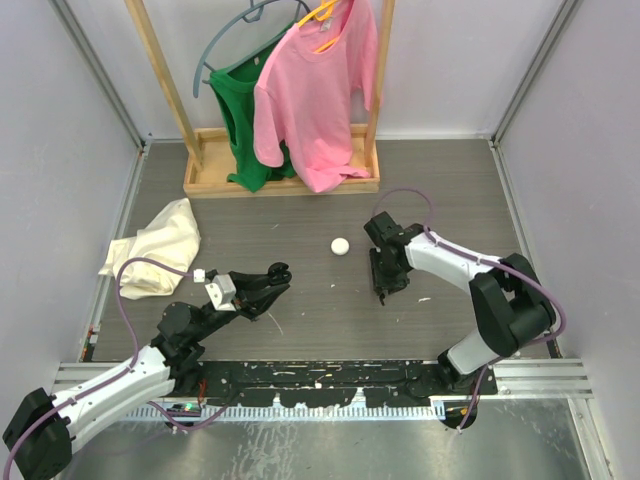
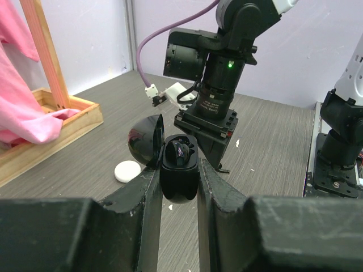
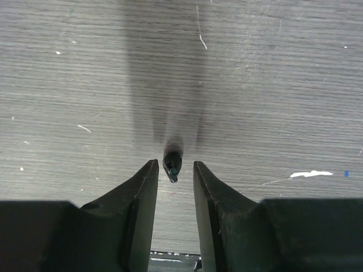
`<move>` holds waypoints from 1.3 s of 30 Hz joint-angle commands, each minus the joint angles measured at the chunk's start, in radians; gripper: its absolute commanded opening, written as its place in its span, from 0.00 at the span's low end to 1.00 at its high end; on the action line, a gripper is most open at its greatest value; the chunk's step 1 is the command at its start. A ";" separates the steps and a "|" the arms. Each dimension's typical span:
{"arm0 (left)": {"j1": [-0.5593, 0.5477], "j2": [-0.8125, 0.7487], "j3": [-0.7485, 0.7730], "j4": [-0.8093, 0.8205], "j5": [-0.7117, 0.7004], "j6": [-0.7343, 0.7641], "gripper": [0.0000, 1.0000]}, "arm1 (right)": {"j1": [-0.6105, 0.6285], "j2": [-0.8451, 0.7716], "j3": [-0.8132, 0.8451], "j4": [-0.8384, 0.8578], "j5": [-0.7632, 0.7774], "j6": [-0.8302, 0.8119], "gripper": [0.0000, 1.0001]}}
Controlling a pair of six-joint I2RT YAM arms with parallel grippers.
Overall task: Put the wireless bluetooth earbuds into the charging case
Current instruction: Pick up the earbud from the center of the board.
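Note:
My left gripper [image 1: 276,276] is shut on the black charging case [image 2: 180,180] and holds it upright between its fingers [image 2: 142,209]. The case's lid [image 2: 144,139] hangs open to the left. One dark earbud [image 2: 180,153] sits in the case. My right gripper [image 1: 383,290] points down at the table, right of the case and close behind it in the left wrist view [image 2: 218,144]. It is open [image 3: 173,169]. A tiny black earbud [image 3: 172,164] lies on the table between its fingertips, not visibly touched by either finger. No white or lilac earbud shows.
A small white round puck [image 1: 340,245] lies on the table between the arms; it also shows in the left wrist view [image 2: 127,171]. A wooden rack [image 1: 285,180] with a green and a pink shirt stands at the back. A cream cloth [image 1: 155,248] lies at the left.

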 commanded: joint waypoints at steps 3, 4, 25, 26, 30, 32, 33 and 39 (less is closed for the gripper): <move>-0.002 -0.002 0.027 0.047 0.009 0.005 0.00 | 0.009 0.036 0.037 0.008 0.010 -0.018 0.36; -0.001 -0.001 0.027 0.047 0.010 0.005 0.00 | 0.010 0.043 0.037 0.010 0.008 -0.018 0.36; -0.001 0.001 0.032 0.036 0.013 0.005 0.00 | 0.050 0.084 0.023 -0.001 -0.003 -0.015 0.21; -0.001 0.001 0.032 0.036 0.013 0.007 0.00 | 0.052 0.072 0.021 0.006 -0.007 -0.014 0.20; -0.001 0.007 0.034 0.035 0.017 0.007 0.00 | 0.060 0.012 0.011 0.043 -0.018 -0.010 0.17; -0.001 0.009 0.036 0.035 0.019 0.007 0.00 | 0.069 -0.019 0.010 0.065 -0.016 -0.008 0.16; -0.001 0.008 0.035 0.032 0.019 0.007 0.00 | 0.077 -0.039 0.010 0.078 -0.015 -0.005 0.16; -0.001 0.004 0.034 0.024 0.013 0.012 0.00 | 0.151 -0.115 0.016 0.208 -0.007 0.013 0.15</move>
